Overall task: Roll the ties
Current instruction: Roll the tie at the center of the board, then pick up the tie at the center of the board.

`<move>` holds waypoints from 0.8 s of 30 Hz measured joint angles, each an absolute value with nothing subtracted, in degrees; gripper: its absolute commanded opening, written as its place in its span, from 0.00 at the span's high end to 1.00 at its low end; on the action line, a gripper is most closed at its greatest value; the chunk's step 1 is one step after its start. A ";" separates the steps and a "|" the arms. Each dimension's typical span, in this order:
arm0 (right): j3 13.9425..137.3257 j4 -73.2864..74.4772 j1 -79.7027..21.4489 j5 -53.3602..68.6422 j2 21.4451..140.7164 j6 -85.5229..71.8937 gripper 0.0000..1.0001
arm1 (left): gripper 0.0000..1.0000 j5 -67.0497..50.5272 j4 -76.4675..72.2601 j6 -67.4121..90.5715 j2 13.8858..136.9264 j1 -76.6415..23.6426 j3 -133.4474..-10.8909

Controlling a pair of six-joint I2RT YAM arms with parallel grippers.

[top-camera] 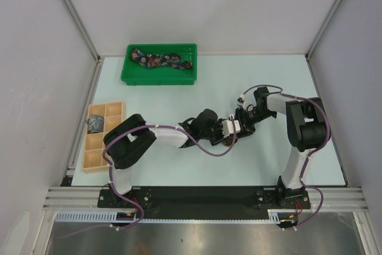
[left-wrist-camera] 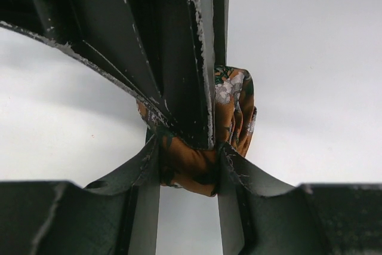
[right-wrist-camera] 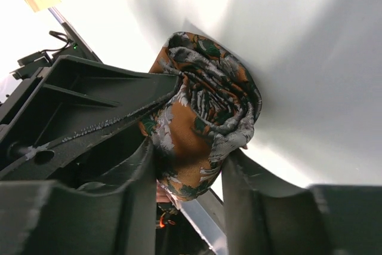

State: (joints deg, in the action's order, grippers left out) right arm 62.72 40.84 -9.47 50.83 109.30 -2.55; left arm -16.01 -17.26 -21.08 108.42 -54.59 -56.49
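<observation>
While both arms meet over the middle of the counter (top-camera: 179, 97), the left hand (left-wrist-camera: 188, 170) and the right hand (right-wrist-camera: 188, 168) each grasp the same rust-brown tie (right-wrist-camera: 206, 111). This tie is wound into a compact roll, with fingers pressing against its opposite sides. The dark floral tie (top-camera: 162, 60) lies unrolled in the green tray (top-camera: 158, 79) at the far edge. The grey-blue tie (top-camera: 95, 125) occupies a left-column compartment of the wooden compartment box (top-camera: 110, 111) at the left edge.
</observation>
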 measured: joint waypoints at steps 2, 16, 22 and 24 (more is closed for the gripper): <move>62.70 40.95 -9.47 50.52 109.03 -2.57 0.76 | 0.69 -15.97 -17.41 -21.06 108.42 -54.59 -56.34; 61.39 39.57 -9.17 52.40 108.01 -1.43 1.00 | 0.20 -17.12 -13.85 -17.93 103.70 -54.24 -54.06; 61.08 38.63 -9.08 52.84 107.18 -1.43 1.00 | 0.04 -21.85 -5.63 -13.21 95.98 -51.16 -52.23; 61.08 37.91 -9.04 52.75 106.67 -1.45 1.00 | 0.03 -23.97 -3.79 -11.20 94.24 -49.08 -52.23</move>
State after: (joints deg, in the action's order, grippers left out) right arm 61.08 37.91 -9.04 52.75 106.67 -1.45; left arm -23.97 -3.79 -11.20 94.24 -49.08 -52.23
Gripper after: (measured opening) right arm 0.330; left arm 0.951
